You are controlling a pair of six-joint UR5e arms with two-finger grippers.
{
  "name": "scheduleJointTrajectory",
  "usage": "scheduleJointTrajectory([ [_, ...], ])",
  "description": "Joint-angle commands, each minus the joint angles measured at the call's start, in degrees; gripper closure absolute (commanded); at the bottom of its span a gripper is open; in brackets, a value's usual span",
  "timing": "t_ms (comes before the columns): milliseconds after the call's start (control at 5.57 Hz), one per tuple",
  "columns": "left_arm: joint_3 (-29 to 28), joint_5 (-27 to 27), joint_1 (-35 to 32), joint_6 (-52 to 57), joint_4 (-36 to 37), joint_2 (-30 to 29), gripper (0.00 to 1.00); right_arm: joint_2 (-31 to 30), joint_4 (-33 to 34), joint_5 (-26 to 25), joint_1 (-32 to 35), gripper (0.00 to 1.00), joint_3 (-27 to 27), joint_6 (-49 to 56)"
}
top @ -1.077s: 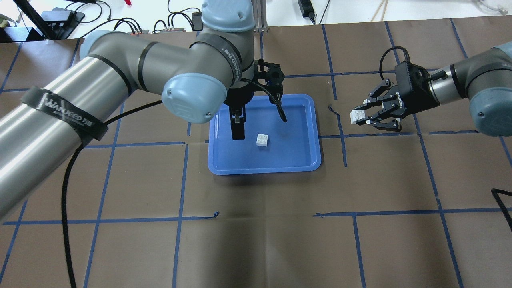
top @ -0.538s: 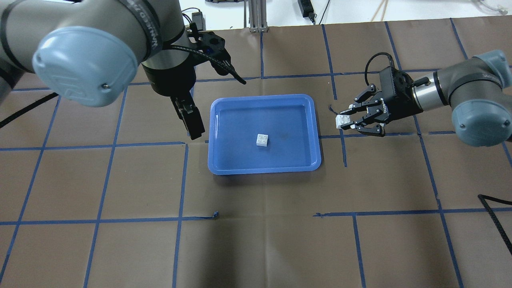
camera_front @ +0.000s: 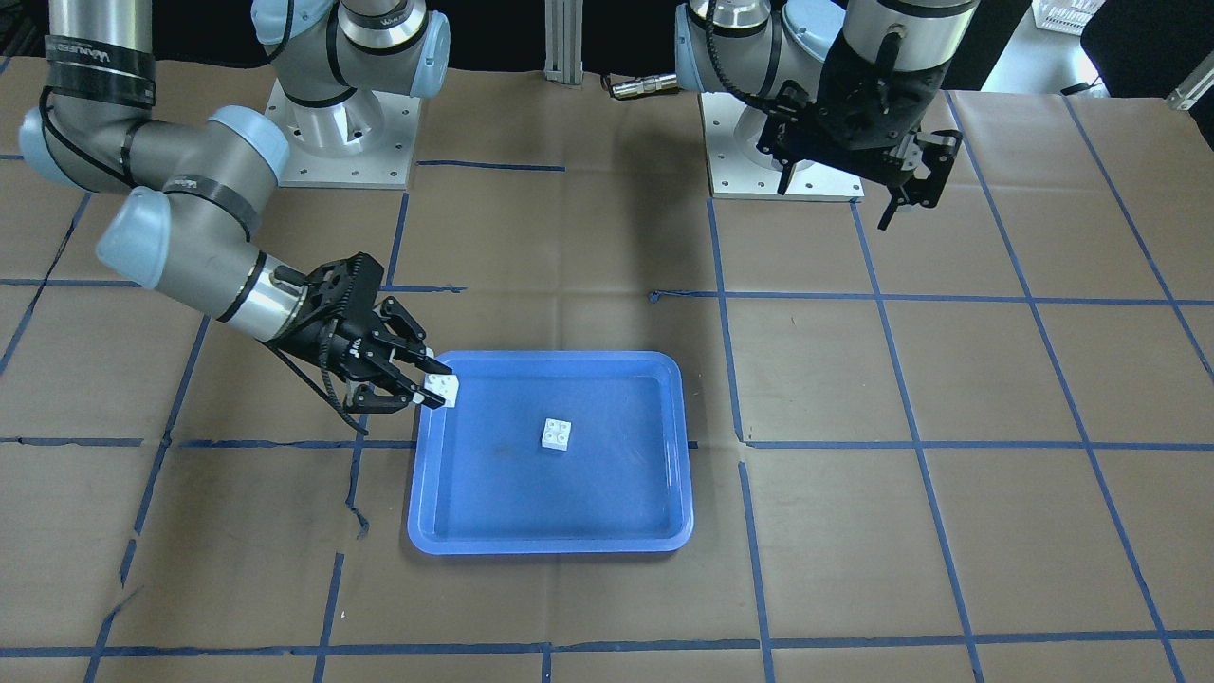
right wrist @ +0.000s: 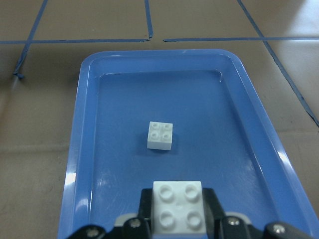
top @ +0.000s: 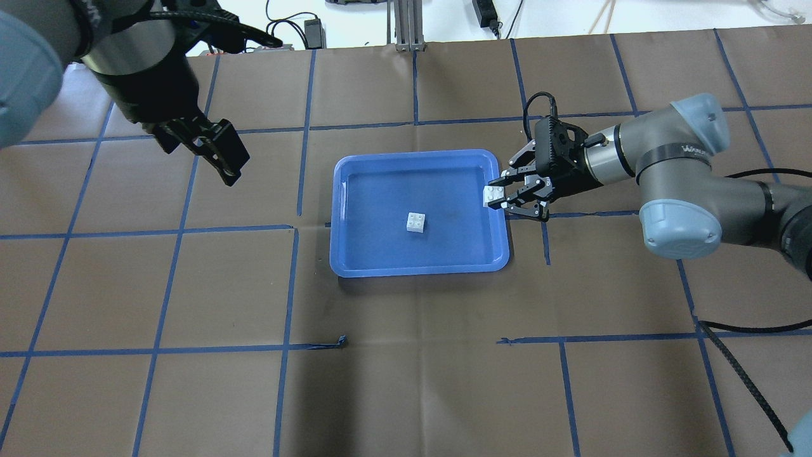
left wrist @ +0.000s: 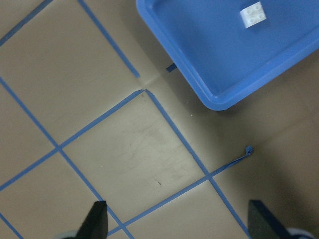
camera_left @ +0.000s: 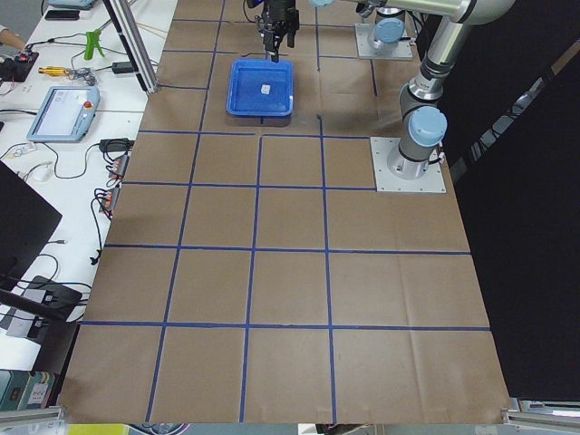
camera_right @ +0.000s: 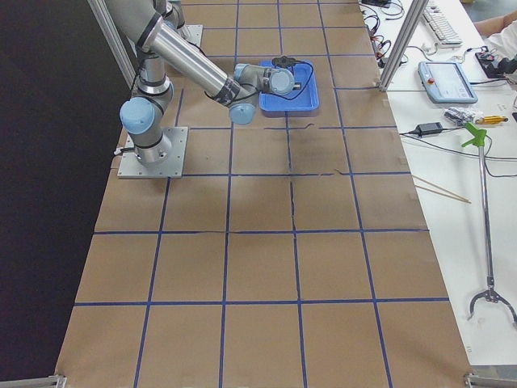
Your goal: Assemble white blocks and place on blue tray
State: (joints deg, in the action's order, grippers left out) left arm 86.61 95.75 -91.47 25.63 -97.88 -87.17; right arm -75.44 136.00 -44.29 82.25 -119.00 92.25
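The blue tray (top: 380, 190) lies mid-table. One white block (top: 416, 223) sits studs up near its middle; it also shows in the front view (camera_front: 557, 433), the right wrist view (right wrist: 161, 135) and the left wrist view (left wrist: 252, 14). My right gripper (top: 497, 197) is shut on the second white block (top: 491, 195), studs up, just over the tray's right rim. The right wrist view shows this block (right wrist: 178, 206) between the fingers. My left gripper (top: 219, 155) hangs above the table, left of the tray. Its fingertips (left wrist: 97, 219) stand wide apart with nothing between them.
Brown paper with a blue tape grid (top: 295, 228) covers the table. The arm bases (camera_front: 332, 123) stand at the robot's side. A black cable (top: 748, 330) trails at the right. Tools and a pendant (camera_right: 444, 81) lie on the side bench.
My left arm has pulled back from over the tray to its left. My right gripper has carried its white block leftward, from clear of the tray to its right rim.
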Motion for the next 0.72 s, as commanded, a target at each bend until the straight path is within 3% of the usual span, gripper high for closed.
scheduleJointTrajectory([
  [0, -0.12, -0.12, 1.47, -0.40, -1.96, 2.09, 0.01, 7.45, 15.36, -0.79, 5.80, 0.80, -0.27, -11.09],
  [179, -0.03, 0.49, 1.64, -0.40, -2.14, 2.09, 0.01, 11.15, 20.14, -1.93, 6.86, 0.80, -0.18, -13.31],
  [538, 0.05, 0.32, 1.65, -0.40, -2.14, 2.09, 0.01, 13.20, 21.59, -2.81, 7.84, 0.80, 0.00, -16.49],
])
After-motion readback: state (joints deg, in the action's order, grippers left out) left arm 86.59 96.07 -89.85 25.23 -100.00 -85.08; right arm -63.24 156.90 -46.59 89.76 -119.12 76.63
